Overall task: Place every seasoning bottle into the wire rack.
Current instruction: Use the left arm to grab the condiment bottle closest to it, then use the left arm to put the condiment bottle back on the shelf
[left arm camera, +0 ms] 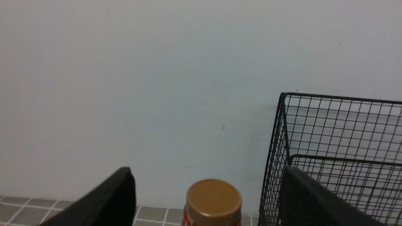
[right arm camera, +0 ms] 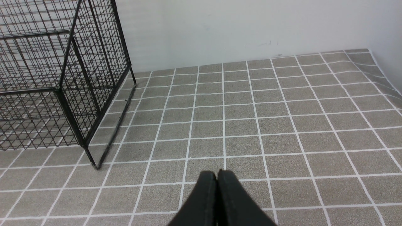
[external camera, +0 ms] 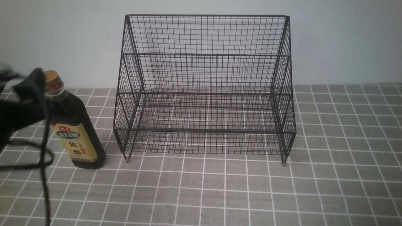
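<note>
A seasoning bottle (external camera: 78, 138) of near-black liquid with a gold cap and a yellow label stands upright on the tiled cloth, just left of the wire rack (external camera: 204, 94). The rack holds nothing. My left gripper (external camera: 37, 82), blurred in the front view, hovers at the bottle's neck on its left side. In the left wrist view the left gripper (left arm camera: 207, 175) is open, its two dark fingers (left arm camera: 122, 194) spread wide. The gold cap (left arm camera: 214, 198) sits between them, untouched, with the rack (left arm camera: 333, 141) beside it. In the right wrist view my right gripper (right arm camera: 217, 173) is shut on nothing, low over the cloth to the right of the rack (right arm camera: 62, 78).
A pale wall (external camera: 345, 40) rises right behind the rack and the bottle. A black cable (external camera: 44, 163) loops down from the left arm over the cloth. The grey tiled cloth (right arm camera: 282, 119) ends in a rumpled edge at the far right.
</note>
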